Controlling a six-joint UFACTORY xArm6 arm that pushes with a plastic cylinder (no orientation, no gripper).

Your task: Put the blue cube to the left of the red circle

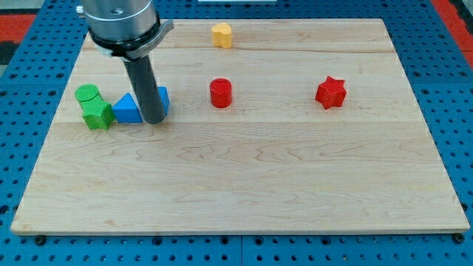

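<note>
The small blue cube (162,98) sat on the left part of the pale wooden table top (244,185), mostly hidden behind the straight dark rod, so that only its right face and a sliver of its top showed. My tip (155,120) rested on the board right in front of that cube, and whether it actually touched the block could not be told from this angle. The arm carried no gripper at all, only the rod, so there was nothing to open or close.

Just to the view's left of the rod lay a blue triangular block (127,108), close beside the cube, with the rod standing between them in the picture. Farther left, near the board's left edge, a green cylinder (87,94) stood touching or nearly touching a ribbed green block (97,114) whose exact shape could not be made out.

To the view's right of the cube, at much the same height in the picture, stood the red circle (220,93), a short round red block, apart from the cube. Well beyond it to the right was a red star-shaped block (330,92). A yellow block (222,35), its shape unclear, sat near the board's top edge, above the red circle.
</note>
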